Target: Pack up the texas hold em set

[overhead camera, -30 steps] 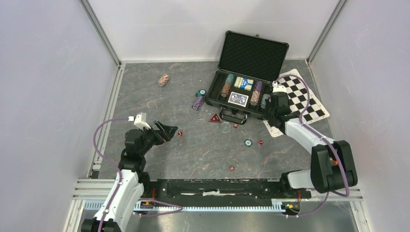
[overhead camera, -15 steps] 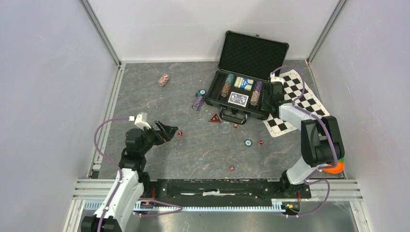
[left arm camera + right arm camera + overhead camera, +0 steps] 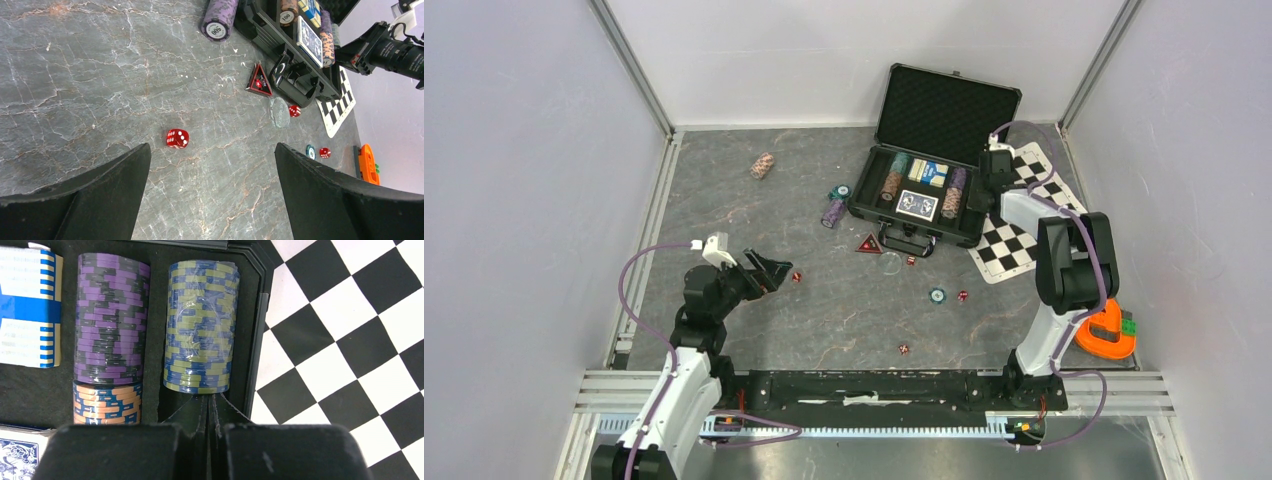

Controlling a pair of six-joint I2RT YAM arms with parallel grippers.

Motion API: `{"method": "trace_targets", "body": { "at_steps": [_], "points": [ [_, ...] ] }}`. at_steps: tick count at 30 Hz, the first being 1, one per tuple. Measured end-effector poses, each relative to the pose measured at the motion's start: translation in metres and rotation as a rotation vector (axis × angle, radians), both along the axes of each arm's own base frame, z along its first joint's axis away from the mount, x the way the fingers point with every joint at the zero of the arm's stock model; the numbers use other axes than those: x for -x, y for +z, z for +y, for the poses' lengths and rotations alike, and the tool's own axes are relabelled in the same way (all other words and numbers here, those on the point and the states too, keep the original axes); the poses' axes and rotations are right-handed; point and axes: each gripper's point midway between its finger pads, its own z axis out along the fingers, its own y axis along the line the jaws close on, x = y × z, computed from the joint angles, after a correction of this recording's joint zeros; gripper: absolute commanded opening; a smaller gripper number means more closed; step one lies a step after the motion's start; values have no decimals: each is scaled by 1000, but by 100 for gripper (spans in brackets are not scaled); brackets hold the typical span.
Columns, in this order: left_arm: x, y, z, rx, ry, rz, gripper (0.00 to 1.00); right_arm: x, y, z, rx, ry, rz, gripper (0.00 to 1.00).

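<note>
Black right gripper (image 3: 209, 399) pinched closed, empty, tips in the case (image 3: 256, 340); left gripper (image 3: 212, 150) spread wide, empty, near a die (image 3: 177, 138). We see grey marbled table (image 3: 824, 325), pale walls (image 3: 504, 200).

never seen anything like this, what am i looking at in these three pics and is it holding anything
Two robot arms stand at the near edge of a table. One picture looks down from above; the others come from wrist cameras. The left hand is open and empty, near a red die. The right hand is shut, gripping nothing, its tips by a green-and-blue chip roll inside the open black case. Also lying out: a purple chip roll, a red triangular marker, a checkered mat, an orange object.
</note>
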Motion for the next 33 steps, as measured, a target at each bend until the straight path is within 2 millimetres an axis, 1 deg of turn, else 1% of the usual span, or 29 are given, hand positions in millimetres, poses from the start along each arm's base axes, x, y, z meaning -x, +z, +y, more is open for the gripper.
{"method": "trace_targets", "body": {
  "at_steps": [8, 10, 12, 16, 18, 19, 21, 23, 24, 25, 29, 32, 33],
  "points": [
    [0, 0, 0, 0, 0, -2, 100, 0, 1, 0, -15, 9, 3, 0],
    [0, 1, 0, 0, 0, -3, 100, 0, 5, 2, -26, 20, -6, 4],
    [0, 1, 0, 0, 0, -5, 100, 5, 13, 6, -46, 41, -26, 10],
    [0, 2, 0, 1, 0, -9, 100, 26, 41, 17, -100, 98, -93, 20],
    [0, 2, 0, 1, 0, -10, 100, 40, 56, 23, -128, 132, -131, 28],
    [0, 2, 0, 1, 0, -10, 100, 51, 62, 27, -140, 154, -151, 31],
    [0, 3, 0, 1, 0, -10, 100, 73, 66, 32, -155, 179, -171, 34],
    [0, 3, 0, 1, 0, -10, 100, 101, 63, 36, -163, 203, -171, 39],
    [0, 3, 0, 1, 0, -10, 100, 112, 61, 37, -165, 210, -165, 43],
    [0, 3, 0, 1, -1, -10, 100, 128, 55, 38, -165, 221, -149, 47],
    [0, 3, 0, 1, -1, -10, 100, 166, 44, 37, -156, 242, -108, 51],
    [0, 3, 0, 2, -1, -10, 100, 189, 42, 35, -157, 248, -105, 53],
    [0, 3, 0, 2, -2, -10, 100, 196, 42, 35, -159, 250, -108, 56]
  ]
}}
